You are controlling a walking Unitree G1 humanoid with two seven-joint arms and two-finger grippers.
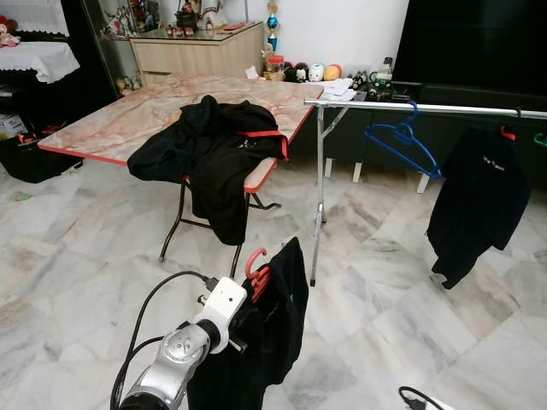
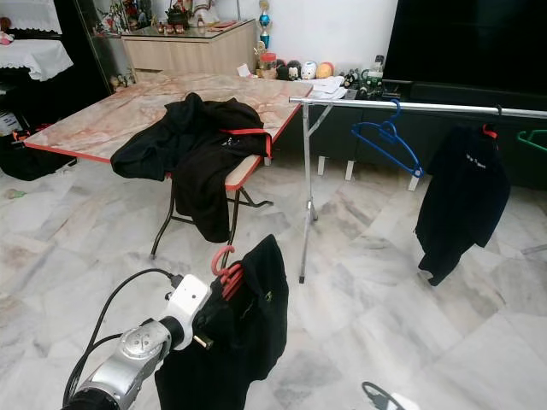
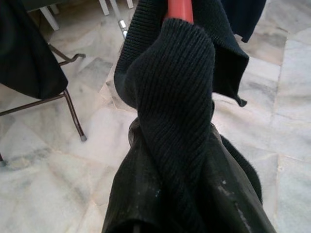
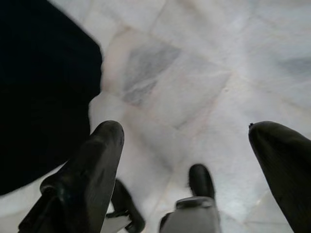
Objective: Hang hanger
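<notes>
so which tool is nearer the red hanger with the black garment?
Left. The left tool carries the red hanger with the black garment draped over it. The right tool hangs open over bare floor, beside the garment.

Marble floor (image 1: 77, 248), pink marble folding table (image 1: 128, 120), wooden cabinet (image 1: 197, 53) behind.

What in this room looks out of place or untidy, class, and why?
A black jacket lies crumpled on the table, partly hanging over its edge instead of on the rail. A blue hanger on the rail hangs tilted and bare. The left end effector carries a red hanger with a black garment.
</notes>
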